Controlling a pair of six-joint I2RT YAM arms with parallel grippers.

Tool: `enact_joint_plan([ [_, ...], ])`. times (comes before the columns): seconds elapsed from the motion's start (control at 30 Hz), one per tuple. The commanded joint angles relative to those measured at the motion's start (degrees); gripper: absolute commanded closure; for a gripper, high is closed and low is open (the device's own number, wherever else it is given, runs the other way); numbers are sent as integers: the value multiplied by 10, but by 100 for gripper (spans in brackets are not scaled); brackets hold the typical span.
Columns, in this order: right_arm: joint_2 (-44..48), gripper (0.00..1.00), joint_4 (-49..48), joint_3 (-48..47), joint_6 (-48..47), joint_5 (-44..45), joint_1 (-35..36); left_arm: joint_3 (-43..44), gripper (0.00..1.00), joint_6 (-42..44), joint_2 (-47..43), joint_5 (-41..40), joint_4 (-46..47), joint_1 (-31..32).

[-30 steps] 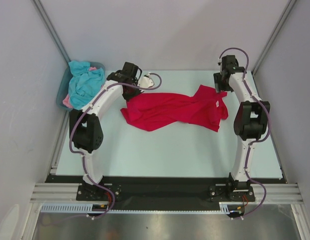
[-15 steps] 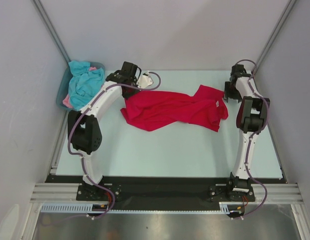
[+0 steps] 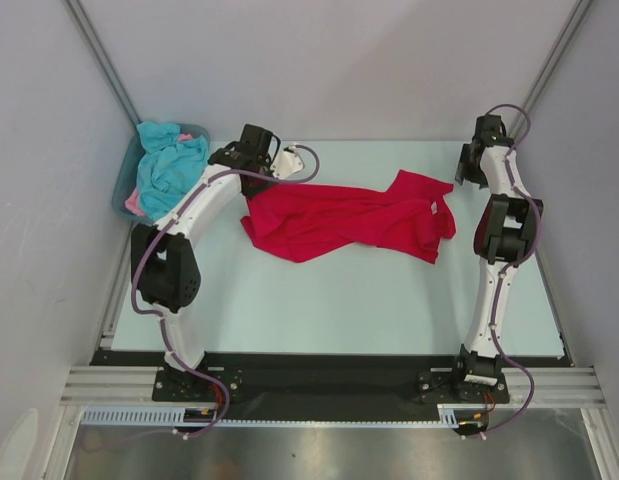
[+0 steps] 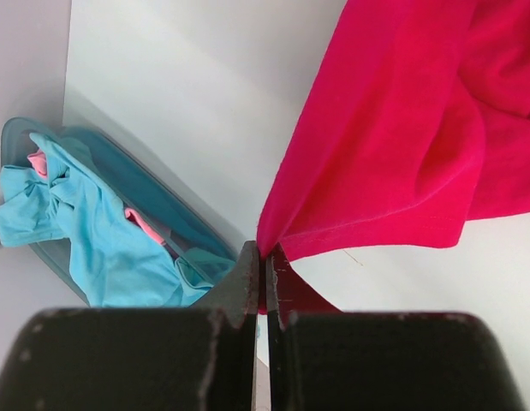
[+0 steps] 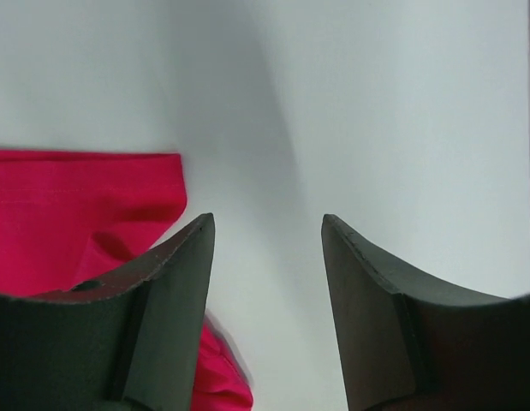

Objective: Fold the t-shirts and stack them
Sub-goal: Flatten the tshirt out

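A crimson red t-shirt [image 3: 349, 218] lies crumpled across the far middle of the table; it also shows in the left wrist view [image 4: 401, 128] and the right wrist view [image 5: 68, 205]. My left gripper [image 3: 257, 185] is shut on the shirt's left edge [image 4: 265, 250]. My right gripper [image 3: 467, 172] is open and empty, just right of the shirt's right end, over bare table [image 5: 268, 224]. Turquoise-blue [image 3: 169, 165] and pink [image 3: 136, 203] t-shirts lie bunched in the grey-blue tub [image 3: 123, 190] at the far left.
The tub with the turquoise shirt [image 4: 85, 231] sits against the left wall. Metal frame posts stand at the back corners. The right arm's elbow [image 3: 507, 228] is close to the right wall.
My right gripper has moved away from the shirt's right end toward the far right corner, empty. The left gripper stays shut on the shirt.
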State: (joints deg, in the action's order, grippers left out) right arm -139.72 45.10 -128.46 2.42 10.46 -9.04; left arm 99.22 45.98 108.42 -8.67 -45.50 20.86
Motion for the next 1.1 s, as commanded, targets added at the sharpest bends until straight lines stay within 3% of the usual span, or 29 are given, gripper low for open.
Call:
enact_joint_plan([
  [0.0, -29, 43, 1, -35, 23, -24, -6, -3, 100, 13, -37, -14, 9, 0],
  [0.47, -88, 48, -3, -87, 40, -71, -4, -20, 100, 29, -51, -40, 8, 12],
  [0.73, -20, 44, -48, -9, -6, -79, -3, -20, 100, 23, -41, -41, 29, 13],
  [1.07, -30, 46, -41, -60, 21, -60, 1, -3, 100, 24, -35, -44, 38, 16],
])
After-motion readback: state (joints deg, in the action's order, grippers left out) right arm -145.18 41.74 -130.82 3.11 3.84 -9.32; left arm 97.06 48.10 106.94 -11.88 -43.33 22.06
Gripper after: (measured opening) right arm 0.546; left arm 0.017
